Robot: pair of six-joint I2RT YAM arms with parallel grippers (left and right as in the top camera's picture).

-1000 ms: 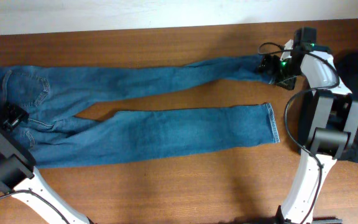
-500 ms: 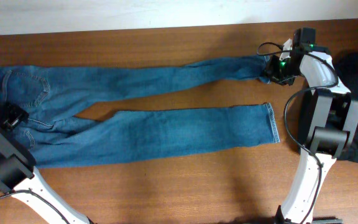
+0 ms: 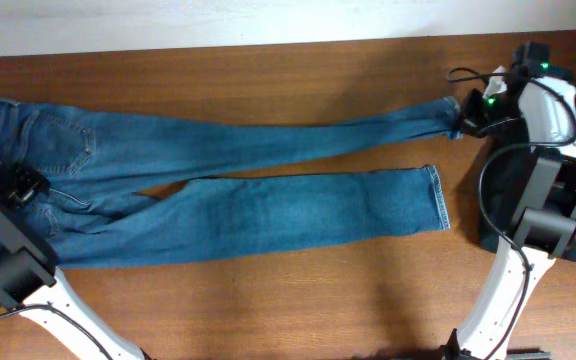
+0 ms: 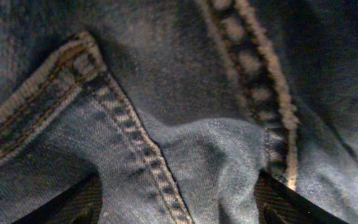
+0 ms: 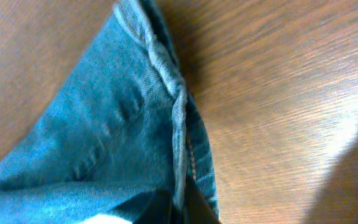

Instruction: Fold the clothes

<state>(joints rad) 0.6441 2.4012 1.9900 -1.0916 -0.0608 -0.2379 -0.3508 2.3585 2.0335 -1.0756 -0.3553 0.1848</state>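
A brown wooden table point(image 3: 298, 300) filled most of the overhead view, its grain running lengthwise. A white strip point(image 3: 168, 25) bordered its far edge.

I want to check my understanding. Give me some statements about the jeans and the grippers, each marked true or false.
1. The right gripper is shut on the upper leg's hem. True.
2. The jeans are folded in half. False: both legs lie stretched out on the table.
3. No gripper touches the lower leg's hem. True.
4. The left gripper is at the hems. False: it is at the waist end.
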